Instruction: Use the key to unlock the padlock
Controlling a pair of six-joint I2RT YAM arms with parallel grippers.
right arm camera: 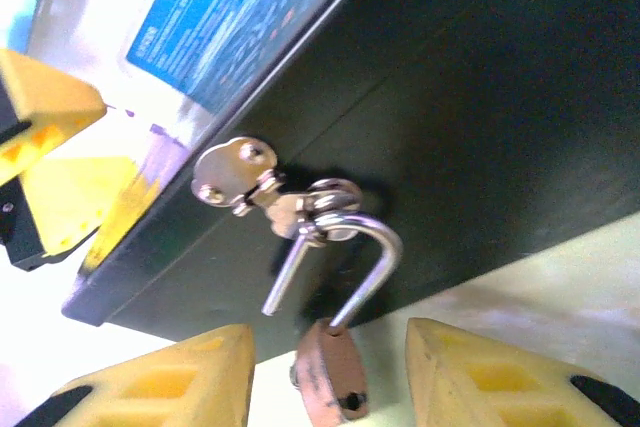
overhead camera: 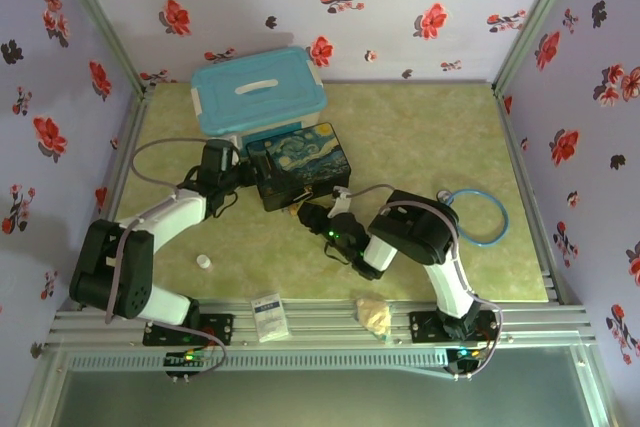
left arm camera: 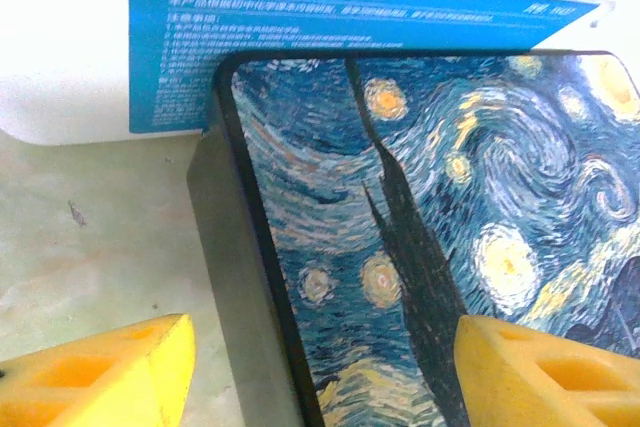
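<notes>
1. The right gripper (right arm camera: pixel 330 347) fingers are held apart, flanking the padlock (right arm camera: pixel 330 382).
2. The padlock is hung from the clasp (right arm camera: pixel 235 172) on the box (right arm camera: pixel 480 117) front; it could be swung aside if nudged.
3. The left gripper (left arm camera: pixel 325 347) fingers are spread across the box edge.
4. The key cannot be made out.

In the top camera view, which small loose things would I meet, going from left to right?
white round cap → white packet → yellowish crumpled lump → blue ring
</notes>
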